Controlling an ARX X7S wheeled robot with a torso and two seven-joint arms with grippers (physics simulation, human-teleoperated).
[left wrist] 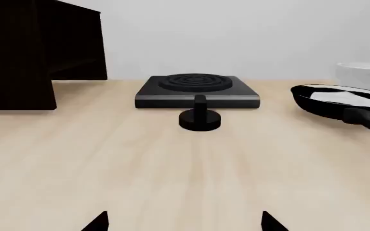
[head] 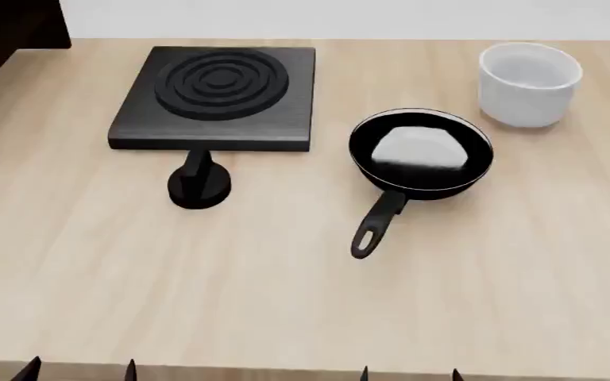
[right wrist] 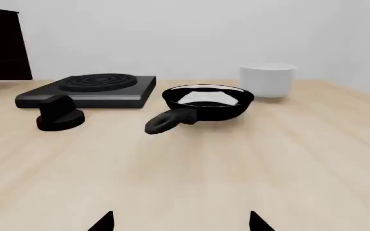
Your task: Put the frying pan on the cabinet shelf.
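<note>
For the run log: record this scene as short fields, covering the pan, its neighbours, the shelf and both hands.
pan: small round black frying pan with a glossy inside, upright on the pale wooden table, long handle pointing toward the robot
burner: black square burner plate with concentric rings, left of the pan
knob: black round knob in front of the burner
cup: white cylindrical cup, behind and right of the pan
shelf: near-black cabinet shelf, far left
left hand: open, holding nothing
right hand: open, holding nothing
</note>
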